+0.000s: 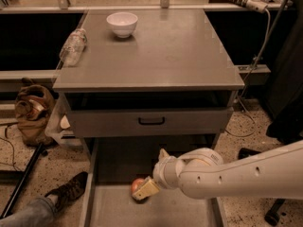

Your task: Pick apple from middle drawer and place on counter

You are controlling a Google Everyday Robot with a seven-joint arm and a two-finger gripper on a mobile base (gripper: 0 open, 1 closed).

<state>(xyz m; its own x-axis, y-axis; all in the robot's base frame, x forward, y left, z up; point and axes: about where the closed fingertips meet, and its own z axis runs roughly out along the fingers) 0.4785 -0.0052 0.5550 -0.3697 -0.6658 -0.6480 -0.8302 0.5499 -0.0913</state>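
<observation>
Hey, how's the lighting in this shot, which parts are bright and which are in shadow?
Camera view: the counter is evenly lit, with a soft shadow beside the bowl; the gap under the counter is near black; the middle drawer is dim, with the gripper at the apple; the pale arm is brightest.
</observation>
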